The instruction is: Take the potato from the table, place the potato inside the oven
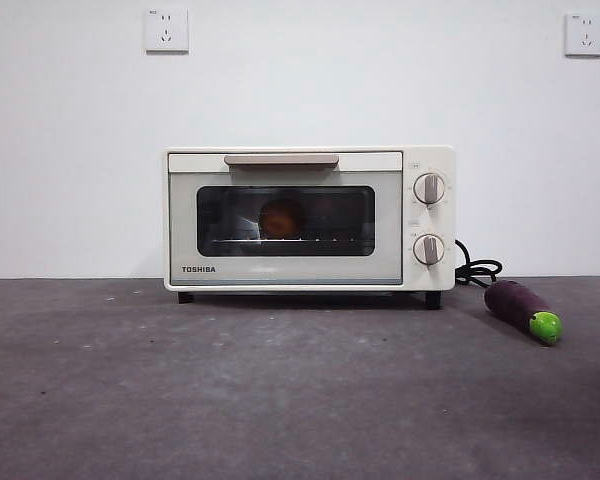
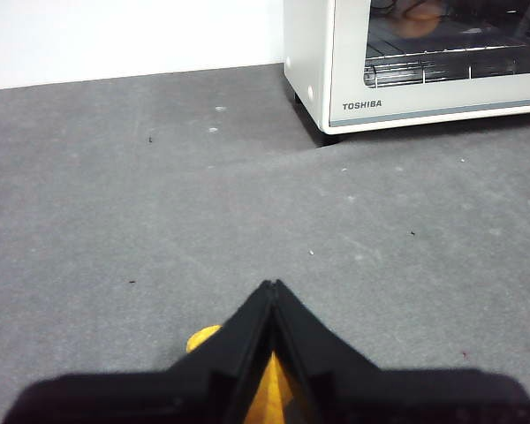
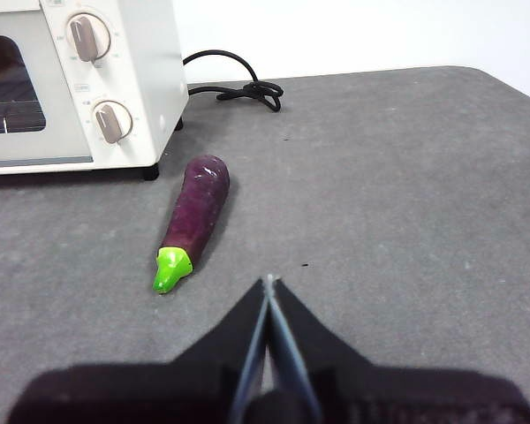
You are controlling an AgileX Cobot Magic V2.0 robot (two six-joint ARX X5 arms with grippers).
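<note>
**Both grippers closed and idle; potato sat inside the closed oven**

Left gripper (image 2: 271, 284) hung above the table (image 2: 159, 221) near a yellow object, its two black jaws pressed together to a point and holding nothing. Ahead of it stood the front corner of the oven (image 2: 353, 79). Right gripper (image 3: 268, 281) was likewise closed tight and empty, over the table near the eggplant (image 3: 194, 212). Neither arm showed in the front view.

That oven, cream-white and marked TOSHIBA, stood on the table against the white wall (image 1: 300, 80) with its door closed and its beige handle (image 1: 281, 159) at the top. Through the dark glass window (image 1: 330, 225) the potato (image 1: 281, 219) showed as a rounded orange-brown shape resting on the wire rack (image 1: 320, 240), roughly at the window's middle. Two round knobs (image 1: 429, 188) sat on the panel beside the door. A black cord (image 1: 477, 270) lay coiled behind the oven's knob side. The purple eggplant lay on the table just beside that corner, its green tip (image 3: 171, 269) pointing away from the oven, apart from both grippers.
</note>
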